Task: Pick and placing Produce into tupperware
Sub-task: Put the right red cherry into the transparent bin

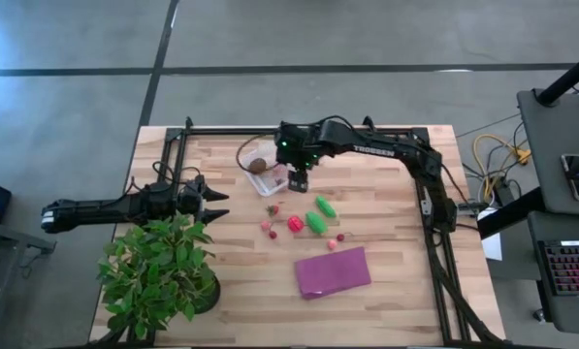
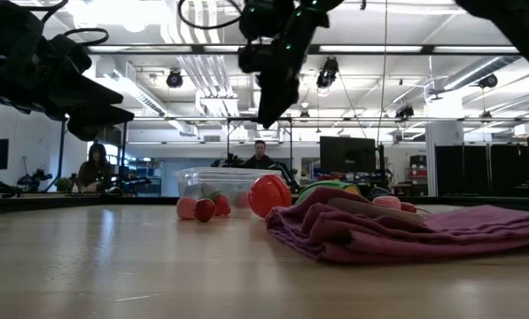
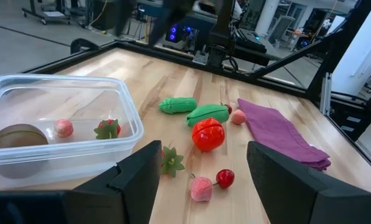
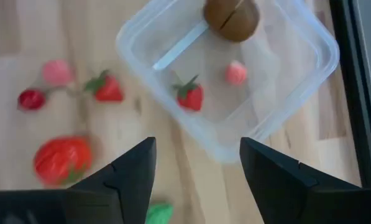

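Observation:
The clear square tupperware (image 1: 267, 174) stands on the table toward the far side and holds a brown ball (image 4: 230, 15), a small pink piece (image 4: 236, 73) and a strawberry (image 4: 191, 94). More produce lies on the wood nearer the table's middle: a red round piece (image 1: 295, 223), two green oblong pieces (image 1: 324, 205) (image 1: 315, 222), a strawberry (image 1: 273, 208), pink pieces and cherries. My right gripper (image 4: 197, 180) hangs open and empty above the tupperware's right edge (image 1: 299, 179). My left gripper (image 1: 211, 199) waits open, to the left of the tupperware.
A purple cloth (image 1: 333, 271) lies folded toward the near edge, right of centre. A leafy potted plant (image 1: 163, 271) fills the near-left corner, just below my left arm. A black frame (image 1: 434, 194) borders the table. People sit in the room beyond (image 2: 260, 155).

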`<action>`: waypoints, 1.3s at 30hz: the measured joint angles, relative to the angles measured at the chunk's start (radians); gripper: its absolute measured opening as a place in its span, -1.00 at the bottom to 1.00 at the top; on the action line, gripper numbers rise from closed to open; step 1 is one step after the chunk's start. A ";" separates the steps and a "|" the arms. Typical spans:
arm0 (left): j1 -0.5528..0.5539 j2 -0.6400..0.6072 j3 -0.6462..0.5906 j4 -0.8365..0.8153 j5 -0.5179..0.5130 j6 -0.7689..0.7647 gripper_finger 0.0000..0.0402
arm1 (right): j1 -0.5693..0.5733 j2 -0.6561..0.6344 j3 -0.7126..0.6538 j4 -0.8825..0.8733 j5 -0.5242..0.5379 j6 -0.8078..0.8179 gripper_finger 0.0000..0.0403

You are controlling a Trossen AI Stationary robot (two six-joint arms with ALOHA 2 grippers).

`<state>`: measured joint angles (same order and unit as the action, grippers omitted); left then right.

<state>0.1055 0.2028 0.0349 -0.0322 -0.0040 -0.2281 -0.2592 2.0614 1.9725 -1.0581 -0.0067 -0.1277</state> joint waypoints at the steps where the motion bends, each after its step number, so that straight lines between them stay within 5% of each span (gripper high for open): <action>1: 0.000 0.001 0.000 0.000 0.000 0.000 0.11 | 0.006 -0.024 -0.026 0.010 0.000 -0.005 0.10; 7: 0.000 -0.002 0.000 -0.001 0.000 0.000 0.11 | 0.037 -0.216 -0.255 0.126 -0.025 0.012 0.09; 20: 0.000 -0.001 0.000 0.000 0.000 0.000 0.11 | 0.109 -0.590 -0.792 0.296 -0.018 0.331 0.09; 39: 0.000 0.000 0.000 0.000 0.000 0.000 0.11 | 0.221 -0.589 -1.131 0.394 -0.037 0.452 0.09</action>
<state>0.1051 0.2023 0.0349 -0.0322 -0.0043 -0.2283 -0.0385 1.4726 0.8412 -0.6637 -0.0442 0.3243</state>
